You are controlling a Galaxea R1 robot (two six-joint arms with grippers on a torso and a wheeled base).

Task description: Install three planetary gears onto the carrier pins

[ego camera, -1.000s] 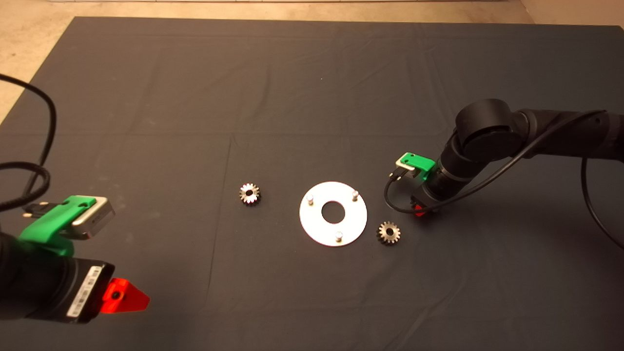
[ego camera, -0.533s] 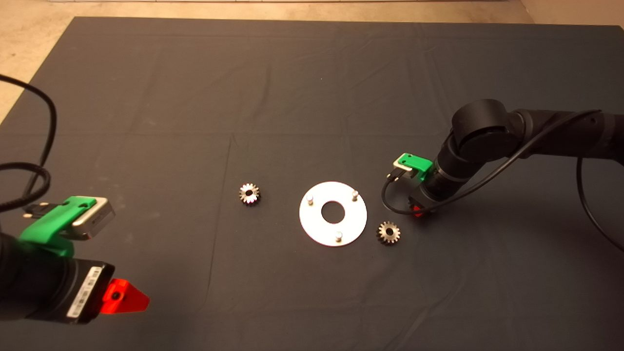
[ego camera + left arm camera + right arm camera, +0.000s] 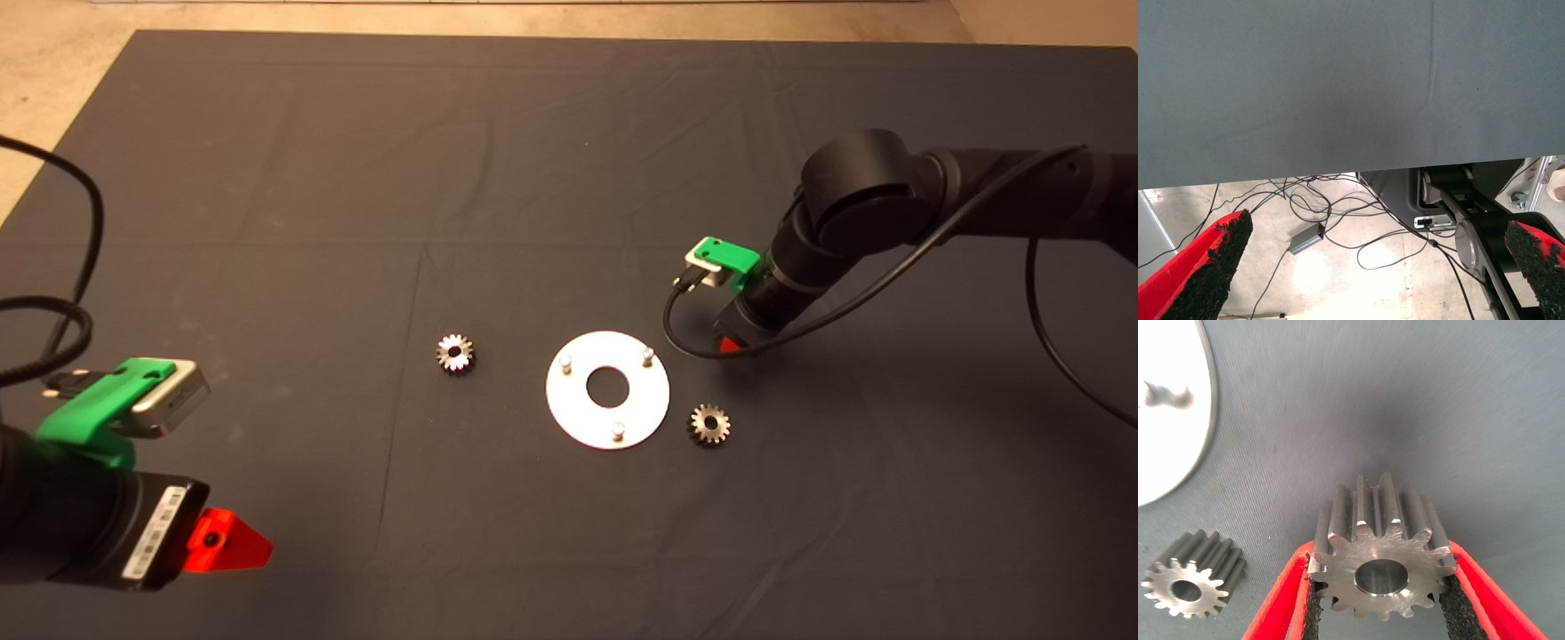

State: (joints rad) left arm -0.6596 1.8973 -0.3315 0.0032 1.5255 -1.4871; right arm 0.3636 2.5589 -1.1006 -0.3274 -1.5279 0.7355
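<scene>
Right pincer [image 3: 1378, 600] is pinching one gear [image 3: 1379, 550] between its pads, hovering above the mat [image 3: 533, 160] just right of the white disc [image 3: 578, 418]. All three pins [image 3: 647, 356] are standing bare. A second gear [image 3: 709, 424] is lying near-right of the disc, a third [image 3: 455, 353] to its left. Left pincer [image 3: 1358, 267] is waiting at the worktop's near-left edge, fingers spread.
</scene>
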